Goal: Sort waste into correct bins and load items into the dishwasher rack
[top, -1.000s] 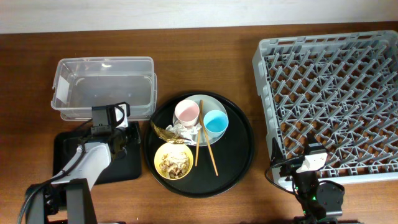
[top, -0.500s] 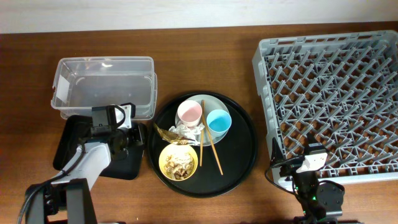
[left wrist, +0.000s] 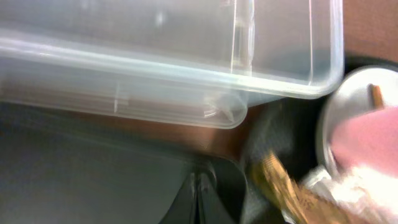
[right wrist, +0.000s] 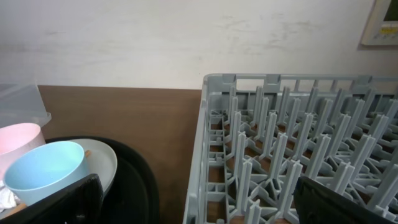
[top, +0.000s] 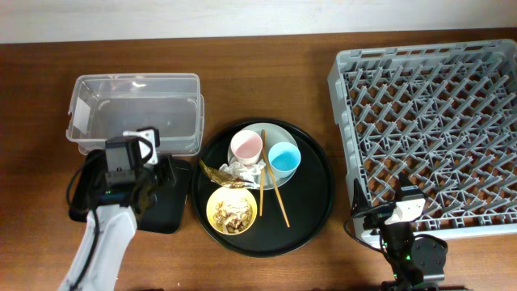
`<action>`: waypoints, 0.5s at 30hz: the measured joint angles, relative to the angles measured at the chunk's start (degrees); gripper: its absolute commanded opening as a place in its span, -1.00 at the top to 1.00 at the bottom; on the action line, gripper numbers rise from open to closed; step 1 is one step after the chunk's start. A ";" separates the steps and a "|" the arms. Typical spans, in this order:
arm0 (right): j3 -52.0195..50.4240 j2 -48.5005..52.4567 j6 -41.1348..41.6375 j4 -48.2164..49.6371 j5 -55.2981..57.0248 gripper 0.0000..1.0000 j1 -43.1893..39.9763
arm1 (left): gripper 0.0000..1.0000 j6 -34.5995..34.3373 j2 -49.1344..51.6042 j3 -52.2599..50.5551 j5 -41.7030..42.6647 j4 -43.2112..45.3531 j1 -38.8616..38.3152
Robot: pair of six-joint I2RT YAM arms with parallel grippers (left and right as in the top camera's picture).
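Black bin (top: pixel 170 208) sits beside round tray (top: pixel 311 206) (shorter waste (top: pixel 240 170) trip, likely); left hand (left wrist: pixel 200 190) pinched shut at rim, right hand (right wrist: pixel 196 193) gaping, empty.

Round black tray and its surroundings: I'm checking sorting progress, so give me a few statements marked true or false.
The large grey plastic dishwasher rack holds no dishes. True.
The yellow round bowl is loaded in that rack. False: it sits on the round black tray.
The thin wooden chopsticks lie on that tray beside the small light blue cup. True.
The small pink cup lies on its side. False: it stands upright on the pale round plate.
The left arm's fingers are spread wide. False: shut, over the shallow black rectangular tray.
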 measured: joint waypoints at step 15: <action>0.00 0.00 -0.04 -0.02 0.00 -0.97 0.00 | 0.49 1.57 -2.64 -0.13 3.26 -19.26 -1.20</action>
